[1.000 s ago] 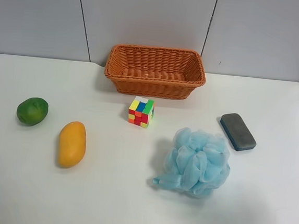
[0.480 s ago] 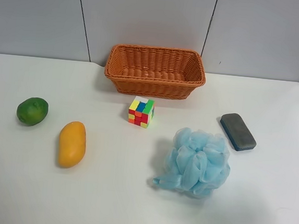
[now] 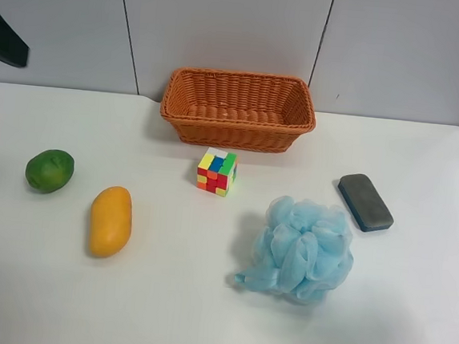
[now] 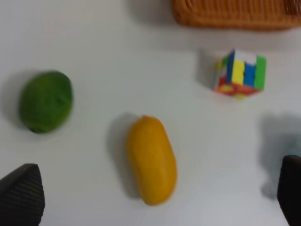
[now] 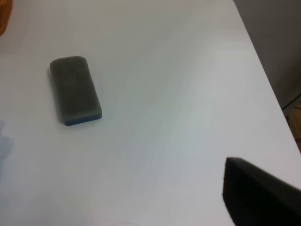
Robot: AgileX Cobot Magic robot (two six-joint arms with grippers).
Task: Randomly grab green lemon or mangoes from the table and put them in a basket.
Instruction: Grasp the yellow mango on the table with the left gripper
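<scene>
We hold left gripper (image 4: 156, 192) above mango (image 4: 151, 160) & green lemon (image 4: 45, 100), jaws spread wide, prob. to straddle one; both lie on table (image 3: 169, 312), outside basket (image 3: 237, 108); right gripper (image 5: 258, 197) state we can't tell.

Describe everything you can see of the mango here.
The mango is one elongated, smooth yellow-orange oval with an even, unmarked skin. It lies flat on the white table, whole, beside but apart from the green lemon, well short of the basket. Only the table touches it.
</scene>
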